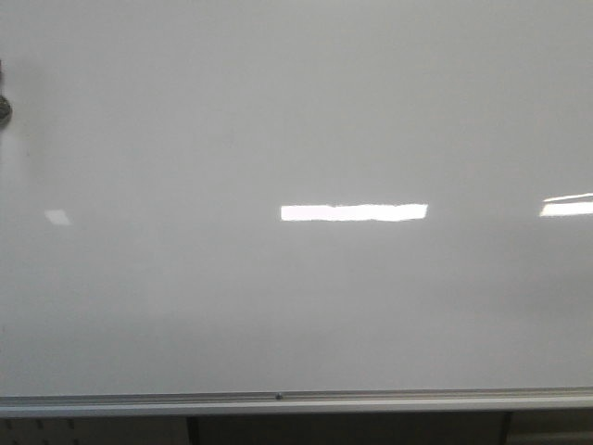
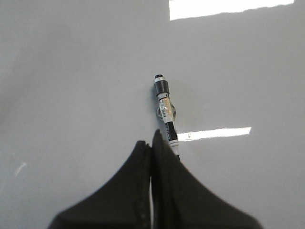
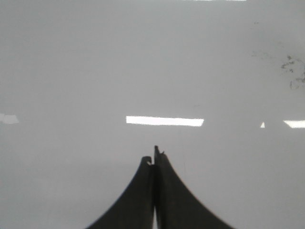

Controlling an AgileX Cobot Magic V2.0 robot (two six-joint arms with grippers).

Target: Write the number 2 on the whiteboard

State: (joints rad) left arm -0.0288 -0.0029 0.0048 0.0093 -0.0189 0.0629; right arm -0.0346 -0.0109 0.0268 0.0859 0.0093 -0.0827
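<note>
Front view: whiteboard (image 1: 296, 120) w/o legible writing.

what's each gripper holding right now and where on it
The left gripper is shut on a marker, gripping its rear end, tip toward the whiteboard. The right gripper is shut, holding nothing.

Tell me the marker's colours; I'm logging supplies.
Black cap and band with a clear-white middle, best seen in the left wrist view: marker.
</note>
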